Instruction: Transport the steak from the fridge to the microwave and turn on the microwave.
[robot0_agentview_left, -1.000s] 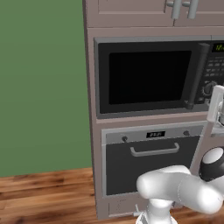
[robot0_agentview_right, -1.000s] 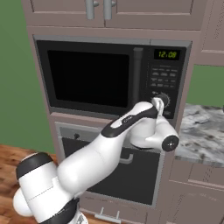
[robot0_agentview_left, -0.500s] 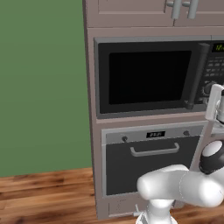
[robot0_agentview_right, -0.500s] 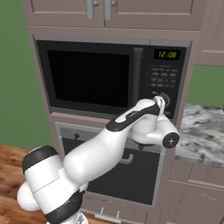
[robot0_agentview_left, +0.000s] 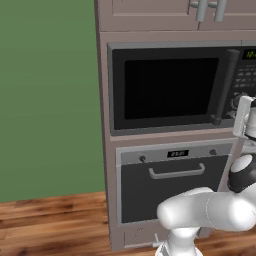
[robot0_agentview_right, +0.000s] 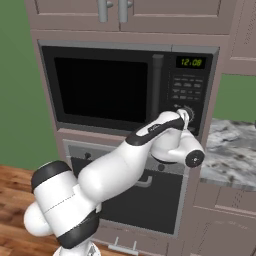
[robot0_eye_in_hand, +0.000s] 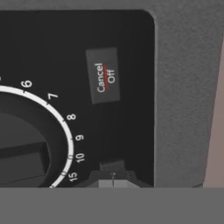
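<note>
2 finger tips pressed together, jaws fully closed on nothing; my gripper (robot0_eye_in_hand: 113, 178) sits at the microwave (robot0_agentview_right: 125, 85) panel, just beside the knob (robot0_eye_in_hand: 26, 148), below the Cancel/Off button (robot0_eye_in_hand: 103, 75). Microwave door shut. Oven (robot0_agentview_left: 172, 180) directly under the microwave.

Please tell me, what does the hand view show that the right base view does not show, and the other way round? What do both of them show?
Hand view: a small dark Cancel/Off button and the numbers 6 to 15 printed along a white ring around the round knob.

Right base view: the grey built-in microwave with its shut black-windowed door, the dark vertical bar handle, the green digits 12:08, the dark oven below, and the white arm.

Both: the knob on the black side panel, with the gripper close to it.
</note>
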